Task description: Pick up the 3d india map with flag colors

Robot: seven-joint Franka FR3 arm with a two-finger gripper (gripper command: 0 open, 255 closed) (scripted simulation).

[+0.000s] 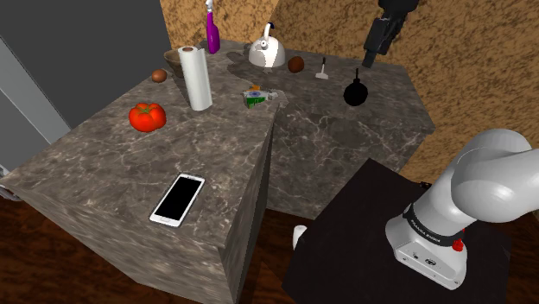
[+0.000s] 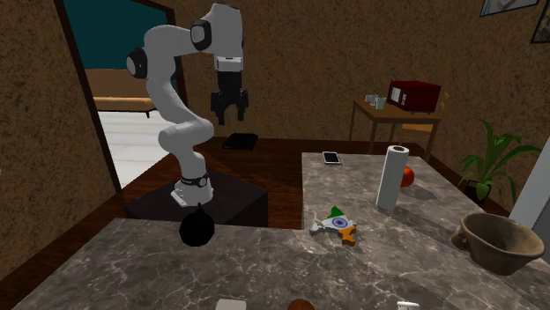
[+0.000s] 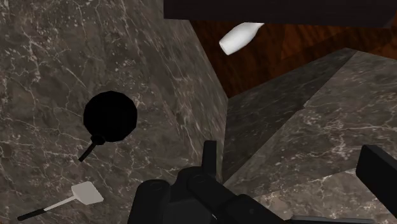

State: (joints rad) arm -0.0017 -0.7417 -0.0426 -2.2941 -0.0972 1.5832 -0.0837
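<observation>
The India map point(image 1: 253, 97) is a small flat piece in orange, white and green lying on the dark marble counter point(image 1: 345, 138), just right of the paper towel roll in the shoulder view. In the second exterior view the map point(image 2: 336, 225) lies near the middle of the counter point(image 2: 264, 264). My black gripper point(image 1: 369, 57) hangs high above the counter's far right part, well away from the map and above a black round object point(image 1: 355, 92). The gripper point(image 2: 229, 113) is open and holds nothing. In the wrist view the gripper point(image 3: 292, 165) has its fingers point(image 3: 210, 156) spread wide over the counter's edge.
Near the map stand a paper towel roll point(image 1: 196, 78), a kettle point(image 1: 267, 53), a purple bottle point(image 1: 212, 34) and a bowl point(image 2: 498, 242). A tomato point(image 1: 148, 116), a phone point(image 1: 178, 199), a spatula point(image 3: 70, 198) and the black round object point(image 3: 110, 116) also lie on the counter. A white bottle point(image 3: 240, 37) is on the floor.
</observation>
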